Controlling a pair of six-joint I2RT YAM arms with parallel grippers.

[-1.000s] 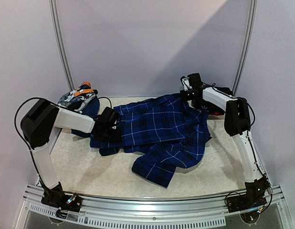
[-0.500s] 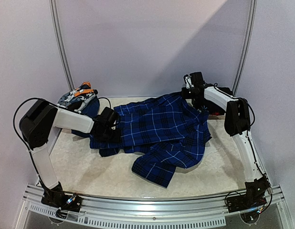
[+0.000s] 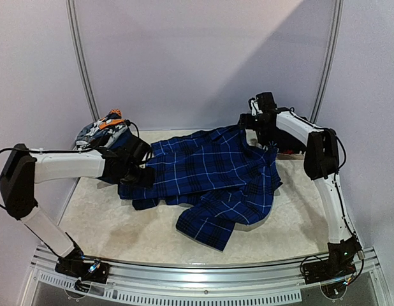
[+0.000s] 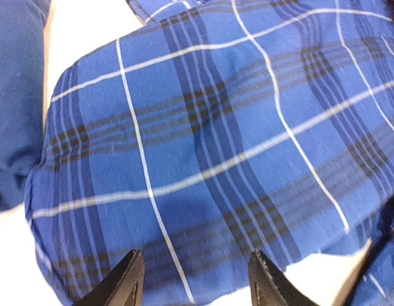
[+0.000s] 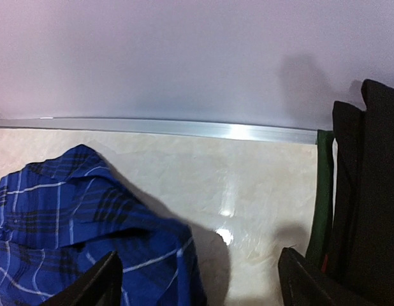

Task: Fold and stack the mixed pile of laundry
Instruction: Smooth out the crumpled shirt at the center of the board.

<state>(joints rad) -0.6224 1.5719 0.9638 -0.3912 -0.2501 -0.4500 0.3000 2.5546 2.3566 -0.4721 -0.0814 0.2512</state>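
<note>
Pale marbled tabletop (image 3: 108, 223) carried a blue plaid fabric shirt (image 3: 210, 172), left jaws apart over it, right jaws likewise apart.

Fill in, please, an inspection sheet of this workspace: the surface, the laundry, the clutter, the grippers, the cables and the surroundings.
Surface: pale marbled table top, with a glossy spot in the right wrist view.
Job's things: blue plaid shirt spread rumpled across the middle, one part reaching toward the front; patterned pile at the far left; black garments at the far right.
Clutter: nothing seen.
Grippers: left gripper open, over the shirt's left edge; right gripper open, nothing between its fingers, beside the shirt's far corner.
Cables: black cable along the left arm; more at both bases.
Surroundings: pale walls; metal front rail.
</note>
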